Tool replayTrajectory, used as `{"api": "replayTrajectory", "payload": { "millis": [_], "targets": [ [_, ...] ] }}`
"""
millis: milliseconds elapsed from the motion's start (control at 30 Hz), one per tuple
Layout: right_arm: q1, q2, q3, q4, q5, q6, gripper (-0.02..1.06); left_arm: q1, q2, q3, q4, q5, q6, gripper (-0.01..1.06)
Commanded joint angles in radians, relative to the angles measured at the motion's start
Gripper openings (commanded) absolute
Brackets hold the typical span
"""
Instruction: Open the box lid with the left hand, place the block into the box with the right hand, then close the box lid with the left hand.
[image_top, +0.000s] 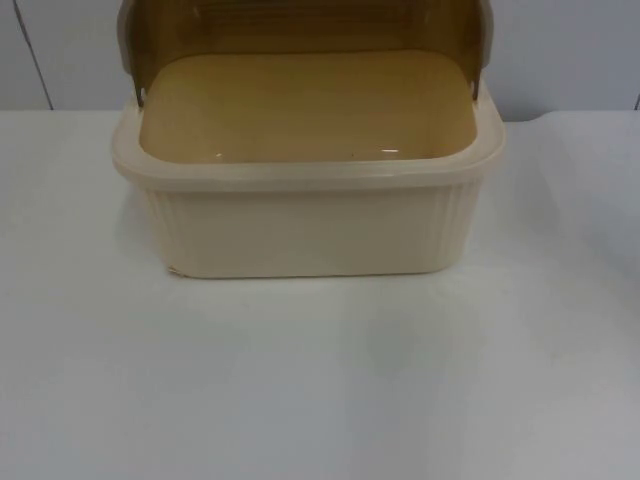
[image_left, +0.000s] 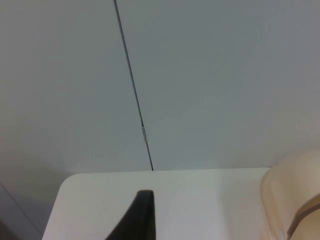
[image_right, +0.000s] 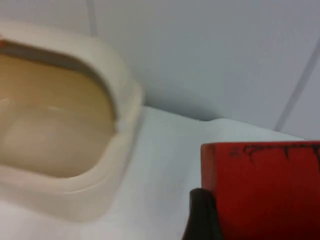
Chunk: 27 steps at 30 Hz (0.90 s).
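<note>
Light is bright, even and soft. The box (image_top: 305, 215) throws a faint shadow on the table (image_top: 320, 380) in front. Small glare spots sit inside the box. The red block (image_right: 262, 190) looks blurred.

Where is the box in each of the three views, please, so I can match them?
Top view: the box stands in the middle at the table's far side, lid up.
Left wrist view: a part of its cream rim shows, past the table's end.
Right wrist view: its open inside and rim show beside the red block.
Shared landmark: the grey wall with its dark seams.
</note>
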Motion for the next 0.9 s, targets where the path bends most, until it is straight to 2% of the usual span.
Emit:
{"api": "replayTrajectory", "payload": {
  "millis": [0,33,167,233,333,367,467,533,667,867],
  "targets": [
    [0.104,0.02,0.016,0.038,-0.092,-0.024,0.14,0.002,0.002,-0.005,0.002,-0.006,-0.003,1.05],
    [0.104,0.02,0.016,0.038,-0.092,-0.024,0.14,0.002,0.002,-0.005,0.002,-0.006,-0.003,1.05],
    [0.266,0.111,0.016,0.036,-0.222,-0.024,0.14,0.002,0.002,-0.005,0.002,-0.006,-0.003,1.05],
    [0.298,0.144,0.016,0.036,-0.248,-0.024,0.14,0.002,0.002,-0.005,0.002,-0.006,-0.003,1.05],
    [0.365,0.274,0.016,0.036,-0.372,-0.014,0.14,0.002,0.002,-0.005,0.002,-0.006,-0.003,1.05],
    [0.365,0.274,0.016,0.036,-0.372,-0.014,0.14,0.002,0.002,-0.005,0.002,-0.006,-0.003,1.05],
    [0.376,0.388,0.0,0.036,-0.5,0.002,0.14,0.002,0.002,-0.005,0.002,-0.006,-0.003,1.05],
    [0.376,0.427,-0.016,0.036,-0.514,0.002,0.14,0.002,0.002,-0.005,0.002,-0.004,-0.003,1.05],
    [0.376,0.586,-0.127,0.035,-0.533,-0.043,0.14,0.002,0.002,-0.005,0.002,-0.002,-0.003,1.05],
    [0.376,0.763,-0.257,0.035,-0.557,-0.047,0.14,0.002,0.002,-0.005,0.002,0.001,-0.003,1.05]
  ]
}}
